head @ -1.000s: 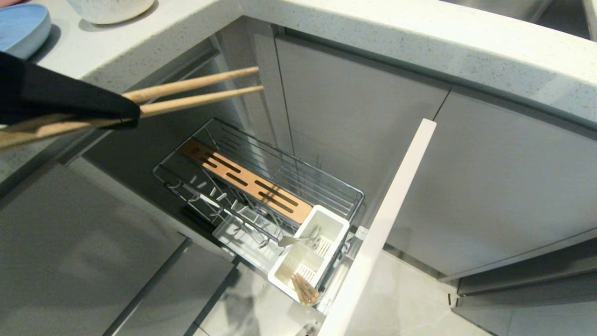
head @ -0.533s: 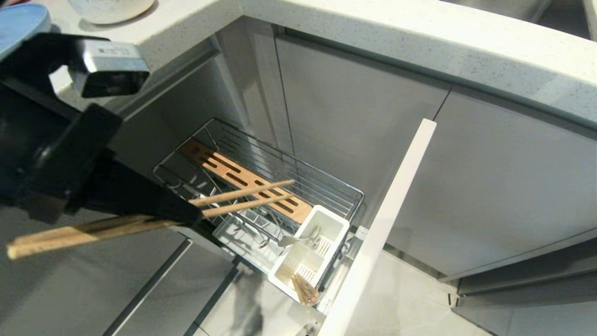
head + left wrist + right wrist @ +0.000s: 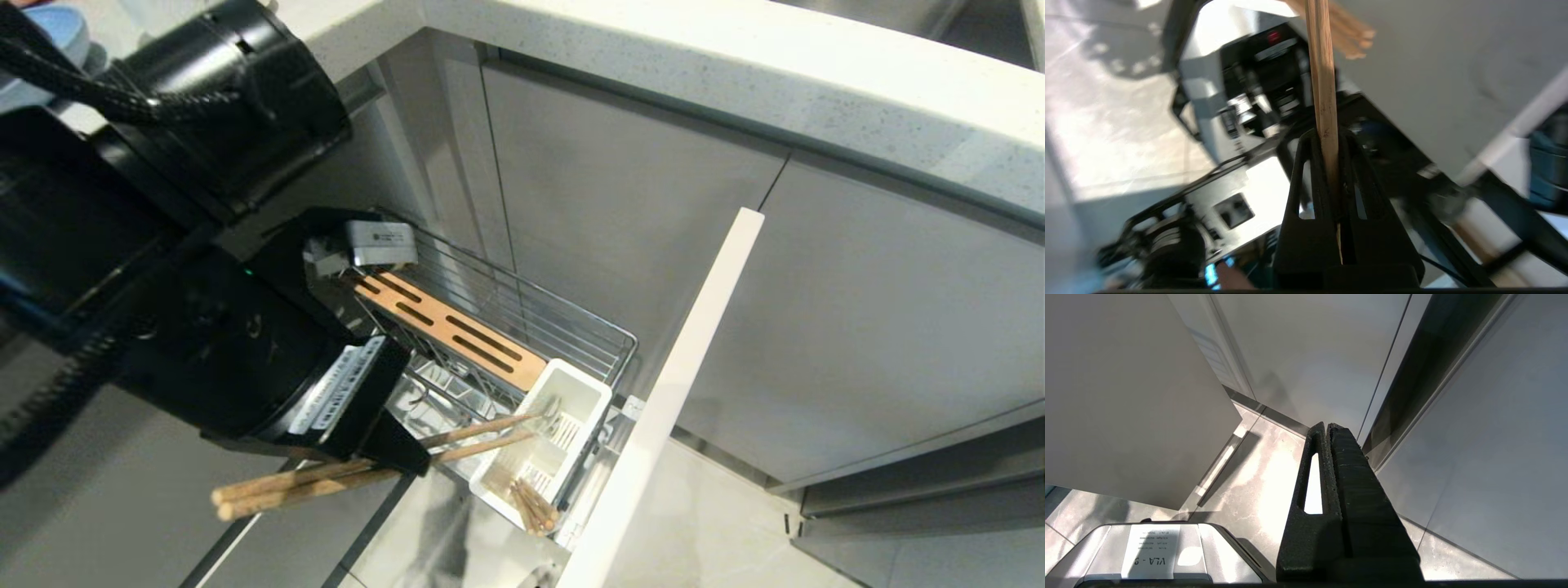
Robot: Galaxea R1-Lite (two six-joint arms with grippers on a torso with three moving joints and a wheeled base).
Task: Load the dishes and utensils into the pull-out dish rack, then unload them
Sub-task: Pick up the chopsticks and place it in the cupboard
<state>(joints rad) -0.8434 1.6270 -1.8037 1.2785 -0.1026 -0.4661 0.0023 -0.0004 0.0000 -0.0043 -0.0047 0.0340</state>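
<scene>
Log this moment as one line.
left gripper: shut on chopsticks | tips at utensil cup | right gripper: shut, parked

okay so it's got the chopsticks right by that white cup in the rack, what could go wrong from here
1. The left gripper holds the pair of thin light-wood chopsticks almost level, tips at the rim of the white plastic utensil cup; without tilting they may catch the rim or slide across it.
2. The two tips are spread apart, so one could miss the compartment.
3. A silver metal cutlery piece lies across the cup and could get knocked.
</scene>
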